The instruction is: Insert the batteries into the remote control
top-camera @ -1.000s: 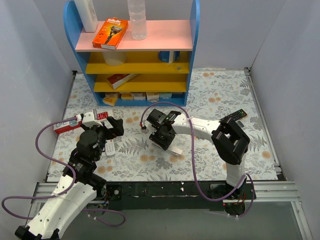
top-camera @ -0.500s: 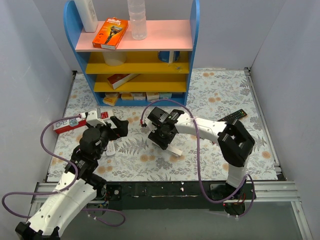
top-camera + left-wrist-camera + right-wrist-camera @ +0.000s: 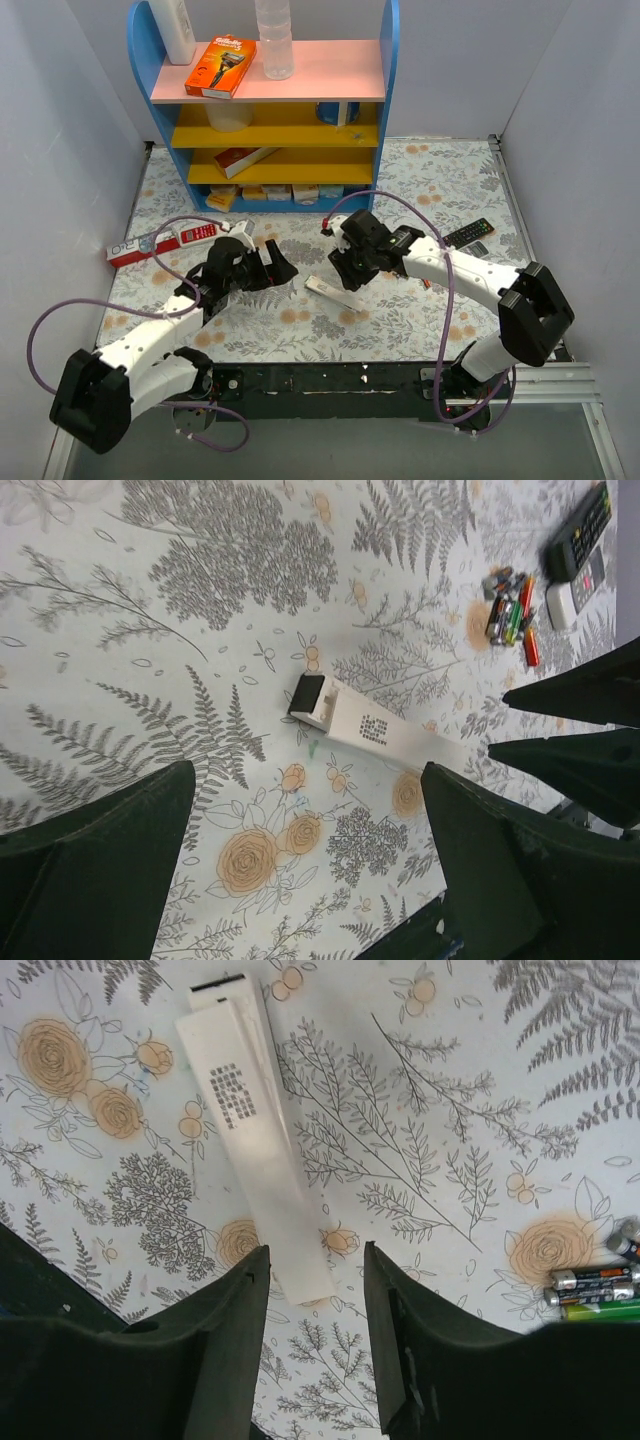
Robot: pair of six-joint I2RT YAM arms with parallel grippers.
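Floral tablecloth [image 3: 450,180] bears the remote control [image 3: 365,725] between left tool [image 3: 308,780] and right tool [image 3: 315,1252], both spread, gripping nothing; batteries [image 3: 510,620] nearby.

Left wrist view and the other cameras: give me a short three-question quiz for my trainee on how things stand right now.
1. True or false: the left claw is shut on a battery.
2. Short answer: in the right wrist view, is the dark patch at the end of the remote control near the right claw, or at the far end?
3. Pick one. In the left wrist view, the batteries are: A, on the blue shelf; B, loose beside the black remote; C, inside the remote control.

Key: 1, false: it is open and empty. 2, the far end. 3, B.
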